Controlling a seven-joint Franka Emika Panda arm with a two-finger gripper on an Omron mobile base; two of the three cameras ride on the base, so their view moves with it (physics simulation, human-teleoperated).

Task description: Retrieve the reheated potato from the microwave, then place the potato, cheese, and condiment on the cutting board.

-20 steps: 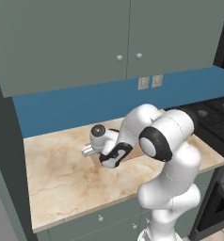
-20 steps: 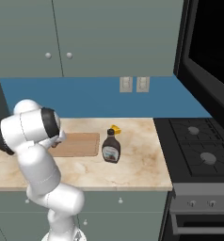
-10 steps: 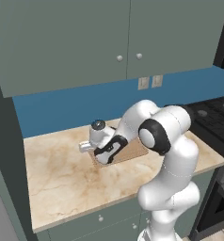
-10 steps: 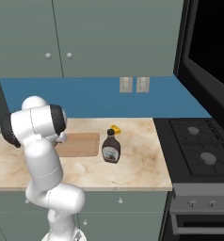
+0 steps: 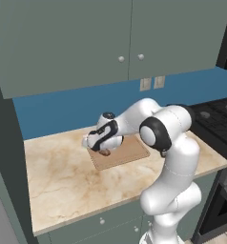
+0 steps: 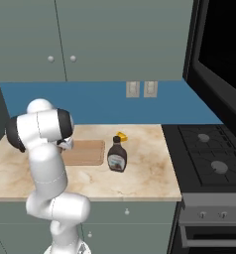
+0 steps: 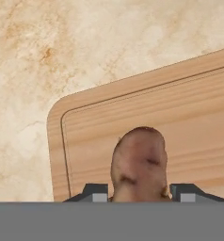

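The potato (image 7: 138,160), a tan-brown lump, lies between my two fingertips over the left end of the cutting board (image 7: 189,108). My gripper (image 7: 140,193) stands close around its sides, and I cannot tell whether the pads still press on it. From the left base, the gripper (image 5: 103,147) is low over the board (image 5: 132,151) with the potato (image 5: 105,153) under it. The condiment (image 6: 117,156) stands on the counter just right of the board (image 6: 88,151), with the yellow cheese (image 6: 122,135) behind it. The dark box at the upper right looks like the microwave (image 6: 219,54).
A black stove (image 6: 209,158) adjoins the counter's right end. Grey wall cabinets (image 5: 120,38) hang above a blue backsplash (image 5: 63,107) with two outlets. Bare marble counter (image 5: 58,181) stretches left of and in front of the board.
The hand with the potato has turned over the board's left end, and the arm's elbow has swung with it. The bottle and the cheese have stayed put.
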